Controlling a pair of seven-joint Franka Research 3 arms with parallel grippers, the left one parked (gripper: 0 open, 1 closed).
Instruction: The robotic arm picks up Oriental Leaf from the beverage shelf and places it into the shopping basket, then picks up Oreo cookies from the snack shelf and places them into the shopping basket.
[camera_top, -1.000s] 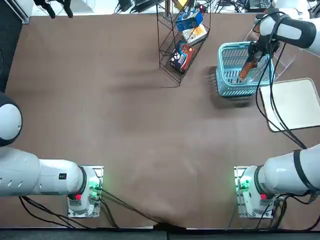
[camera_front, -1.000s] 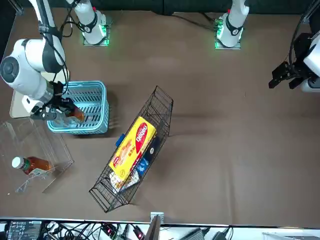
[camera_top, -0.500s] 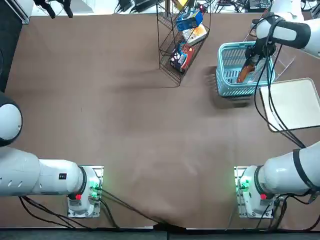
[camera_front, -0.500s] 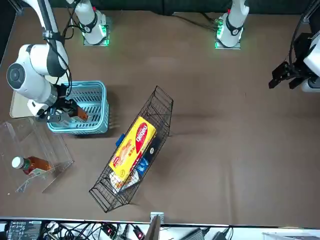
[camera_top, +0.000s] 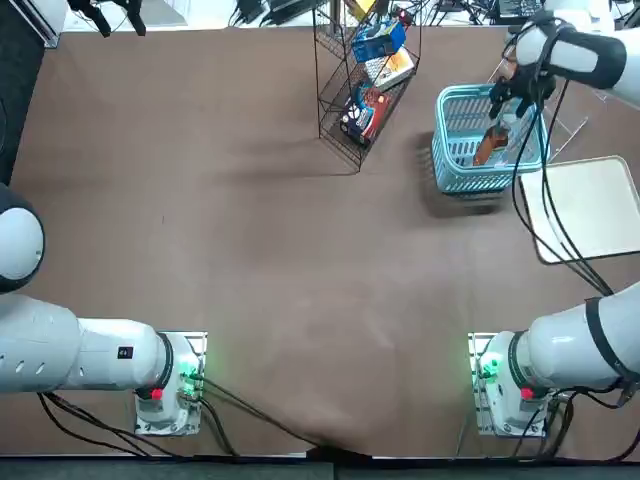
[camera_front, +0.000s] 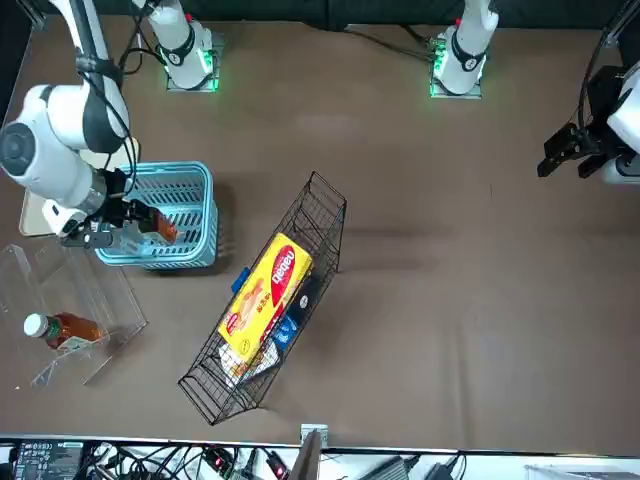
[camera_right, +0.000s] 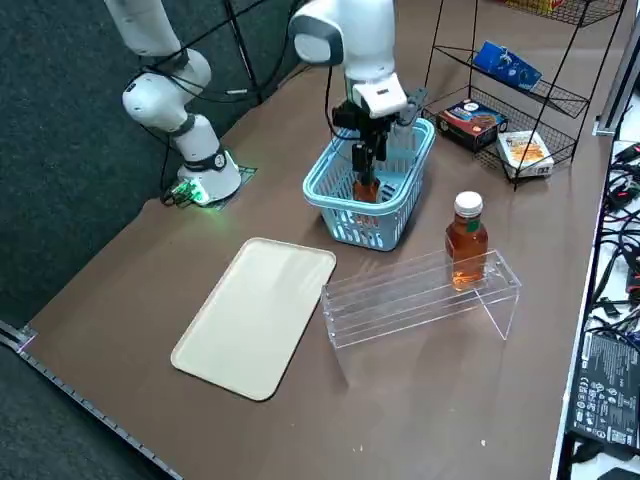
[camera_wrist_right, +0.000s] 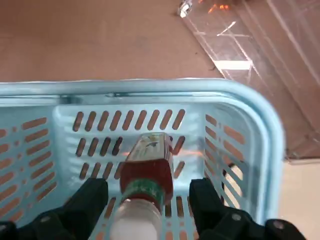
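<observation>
From the robot's right side, a cream tray (camera_right: 255, 318) lies nearest on the bench (camera_right: 450, 420). Just beyond, the clear beverage shelf (camera_right: 400, 300) carries a second tea bottle (camera_right: 467, 240). Next, the right end effector (camera_wrist_right: 149, 187) is released over the shopping basket (camera_right: 368, 215), its fingers apart around Oriental Leaf (camera_wrist_right: 150, 172), which is inside. Farther off, the snack shelf (camera_right: 550, 95) holds the blue Oreo cookies (camera_right: 508, 65).

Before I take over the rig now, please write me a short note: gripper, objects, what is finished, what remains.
Right gripper: over the basket, fingers open on both sides of a tea bottle.
Bottle: inside the basket, apparently released. Another tea bottle stands on the clear shelf.
Blue packet, seemingly the Oreos: on the black wire rack.
Left: clear the gripper, then bring the packet to the basket.
</observation>
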